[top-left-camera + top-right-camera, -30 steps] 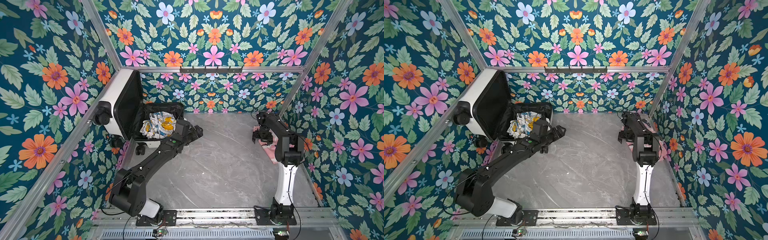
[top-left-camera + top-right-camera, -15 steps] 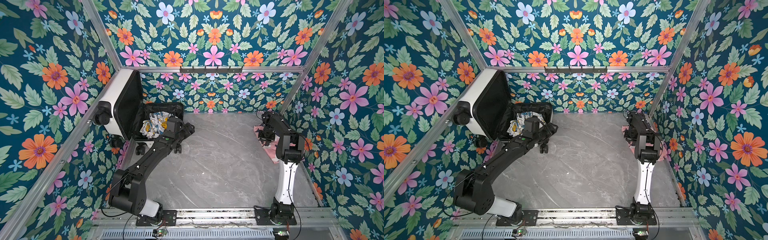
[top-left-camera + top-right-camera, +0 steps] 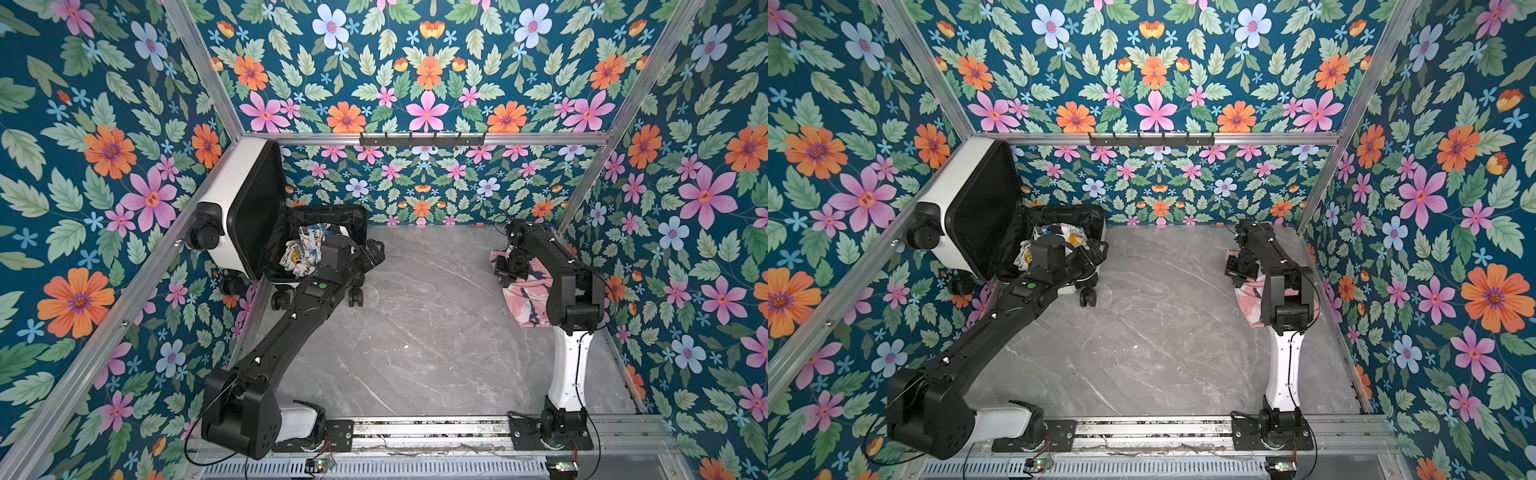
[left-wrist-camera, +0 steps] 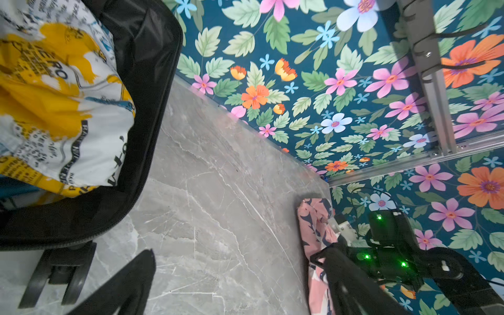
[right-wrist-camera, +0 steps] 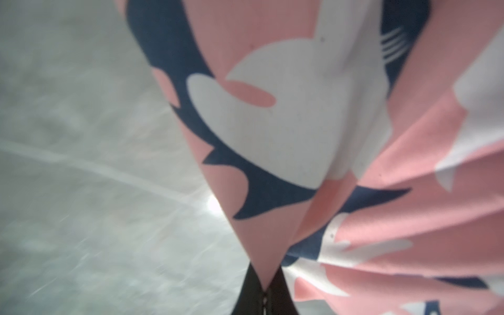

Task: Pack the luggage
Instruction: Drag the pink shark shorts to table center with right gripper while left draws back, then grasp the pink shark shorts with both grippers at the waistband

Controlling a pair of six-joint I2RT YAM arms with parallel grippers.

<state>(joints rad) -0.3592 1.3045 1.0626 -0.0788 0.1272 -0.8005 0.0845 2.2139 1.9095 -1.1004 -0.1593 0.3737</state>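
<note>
The luggage stands open in the far corner, a printed garment already inside. Its front rim is just beside the left gripper, whose jaws gape wide and empty. Well apart from it, the right gripper has its jaws pinched on a fold of the pink garment. The lift should go high before crossing, so the trailing cloth clears the floor and that rim.

black arms, white base links, green lights.
</note>
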